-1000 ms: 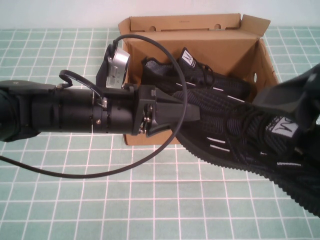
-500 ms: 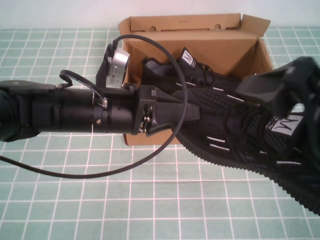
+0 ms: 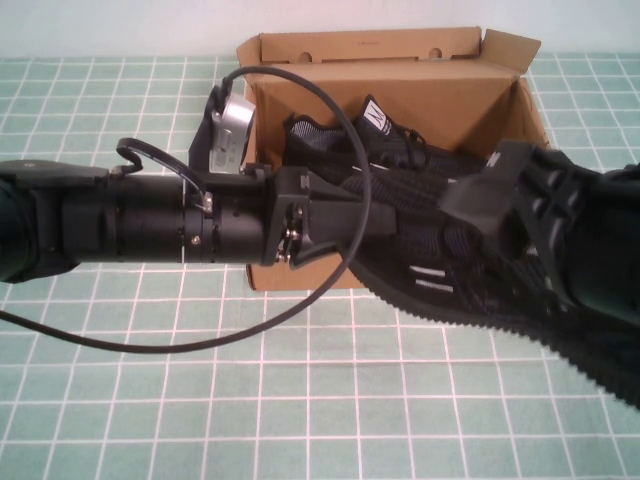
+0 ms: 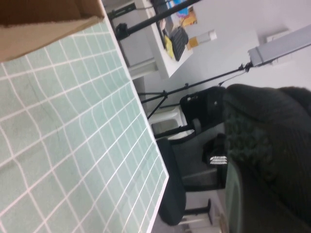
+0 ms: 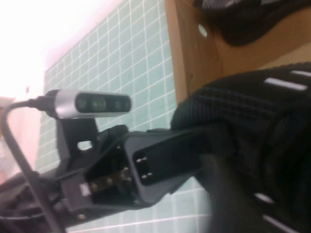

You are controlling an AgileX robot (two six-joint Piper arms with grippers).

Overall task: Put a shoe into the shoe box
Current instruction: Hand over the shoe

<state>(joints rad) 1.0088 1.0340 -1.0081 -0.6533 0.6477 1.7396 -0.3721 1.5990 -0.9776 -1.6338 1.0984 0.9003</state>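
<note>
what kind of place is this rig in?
Probably a lab or studio: light stands and an office chair beyond the green grid-mat table, cluttered white desk behind.

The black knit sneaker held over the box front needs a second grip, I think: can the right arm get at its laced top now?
Probably yes. The right gripper is already over the black knit sneaker, nothing between them; the left gripper holds its other end over the brown cardboard shoe box.

Green-tiled desk (image 3: pixel 200 400) with white grid lines, backed by a pale wall (image 3: pixel 120 25). Beyond the desk edge: black chair (image 4: pixel 177 194), white table (image 4: pixel 167 48), tripod legs (image 4: pixel 194 85).
</note>
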